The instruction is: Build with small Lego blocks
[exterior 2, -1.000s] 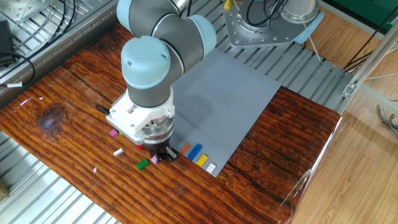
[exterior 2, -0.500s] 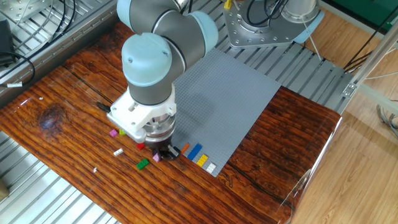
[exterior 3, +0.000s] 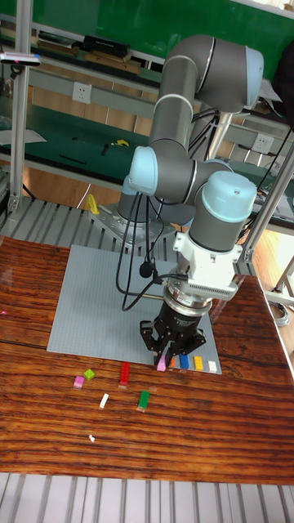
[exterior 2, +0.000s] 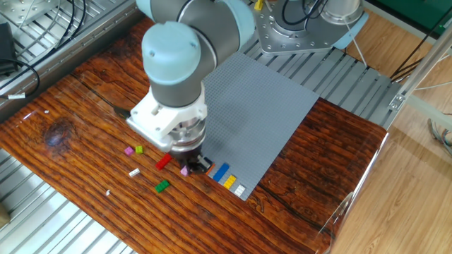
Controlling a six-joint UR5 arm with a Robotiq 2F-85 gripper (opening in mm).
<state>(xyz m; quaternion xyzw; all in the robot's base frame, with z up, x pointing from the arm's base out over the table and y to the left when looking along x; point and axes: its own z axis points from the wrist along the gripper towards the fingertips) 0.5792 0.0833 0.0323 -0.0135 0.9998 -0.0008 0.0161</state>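
Evidently your gripper (exterior 3: 167, 357) gripped a pink brick (exterior 3: 162, 364) at the grey baseplate's (exterior 2: 261, 106) near edge beside the placed row of bricks (exterior 2: 227, 177), where, in my judgement, slight misalignment risked knocking them loose.

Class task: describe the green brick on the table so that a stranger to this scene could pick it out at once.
Start at the grey baseplate and go to its near edge, where the gripper hovers. The green brick lies on the wooden table in front of it, nearer the front edge. The neighbouring red brick is longer.
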